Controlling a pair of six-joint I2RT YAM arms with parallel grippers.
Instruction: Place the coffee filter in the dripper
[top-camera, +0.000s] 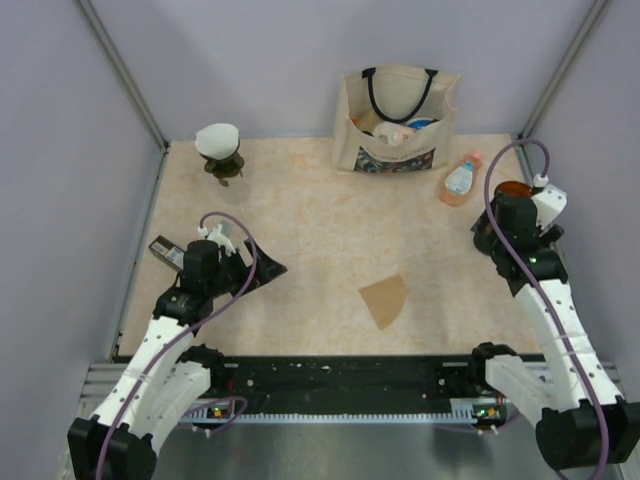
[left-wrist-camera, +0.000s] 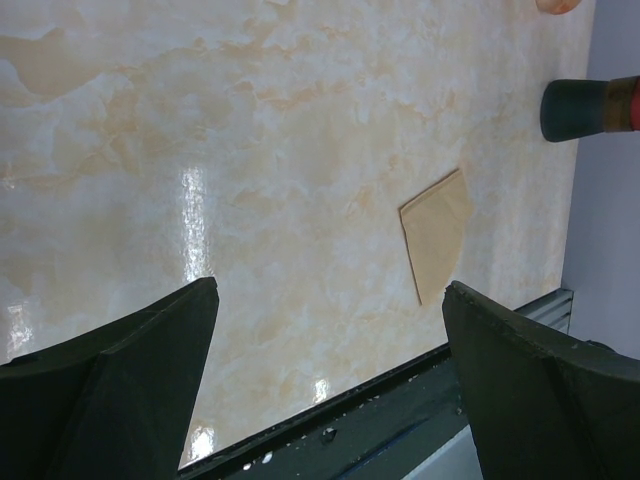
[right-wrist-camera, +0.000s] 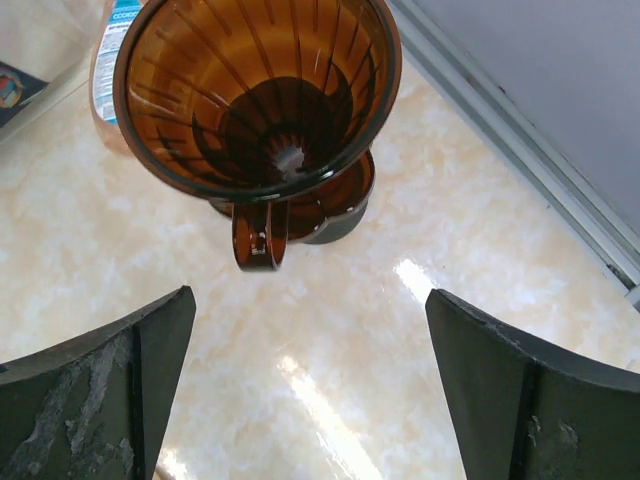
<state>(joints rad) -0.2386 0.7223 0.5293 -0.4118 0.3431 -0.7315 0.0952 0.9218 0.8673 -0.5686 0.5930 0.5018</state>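
The brown paper coffee filter (top-camera: 385, 300) lies flat on the table near the front middle; it also shows in the left wrist view (left-wrist-camera: 437, 232). The amber glass dripper (top-camera: 512, 188) stands upright at the far right, seen from above in the right wrist view (right-wrist-camera: 258, 90), its handle towards the camera. My left gripper (top-camera: 262, 268) is open and empty, left of the filter and apart from it (left-wrist-camera: 330, 390). My right gripper (top-camera: 508, 212) is open and empty just in front of the dripper, not touching it (right-wrist-camera: 310, 380).
A white-topped object with a dark base (top-camera: 220, 150) stands at the back left. A cream tote bag (top-camera: 395, 120) stands at the back middle, with a peach bottle (top-camera: 460, 180) to its right. A flat black object (top-camera: 165, 250) lies at the left edge. Grey walls enclose the table.
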